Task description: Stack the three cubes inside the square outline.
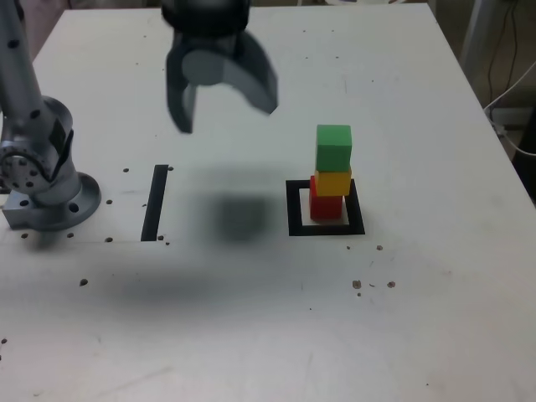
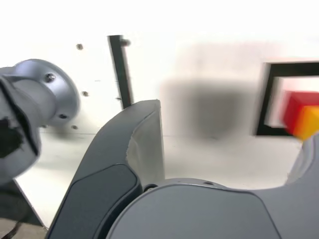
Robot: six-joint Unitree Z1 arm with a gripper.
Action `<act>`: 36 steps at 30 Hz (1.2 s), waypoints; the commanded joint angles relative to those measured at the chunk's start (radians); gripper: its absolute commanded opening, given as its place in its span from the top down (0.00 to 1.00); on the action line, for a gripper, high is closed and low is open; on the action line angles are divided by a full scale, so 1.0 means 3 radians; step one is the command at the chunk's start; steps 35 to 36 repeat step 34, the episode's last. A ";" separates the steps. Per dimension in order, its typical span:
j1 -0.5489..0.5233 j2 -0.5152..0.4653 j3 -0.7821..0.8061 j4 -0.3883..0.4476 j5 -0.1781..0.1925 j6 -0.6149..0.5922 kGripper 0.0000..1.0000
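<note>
In the exterior view, your dark grey gripper (image 1: 228, 105) hangs above the white table (image 1: 435, 318) with its fingers spread and empty, well apart from the stack. The green cube (image 1: 333, 147) tops the yellow cube (image 1: 332, 182) and red cube (image 1: 326, 207) inside the thick black square outline (image 1: 295, 209). A straight black strip (image 1: 155, 203) lies to the exterior view's left.

In the wrist view, you see the red cube (image 2: 297, 107) and yellow cube (image 2: 310, 123) within the outline (image 2: 265, 99), at the far right edge.

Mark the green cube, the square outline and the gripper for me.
green cube (image 1: 333, 148): exterior view, front face, top of the stack.
square outline (image 1: 295, 208): exterior view, the outline's side bar at that view's left.
gripper (image 1: 226, 105): exterior view, midway between its spread fingertips, holding nothing.
</note>
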 commanded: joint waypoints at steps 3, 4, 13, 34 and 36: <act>0.0013 -0.0260 0.1106 -0.0383 -0.0002 -0.0094 0.00; 0.0015 -0.0300 0.1220 -0.0453 -0.0003 -0.0109 0.00; 0.0015 -0.0515 0.1836 -0.0838 -0.0025 -0.0186 0.00; -0.0001 -0.0522 0.1862 -0.0984 -0.0014 -0.0170 0.00; -0.0001 -0.0522 0.1862 -0.0984 -0.0014 -0.0170 0.00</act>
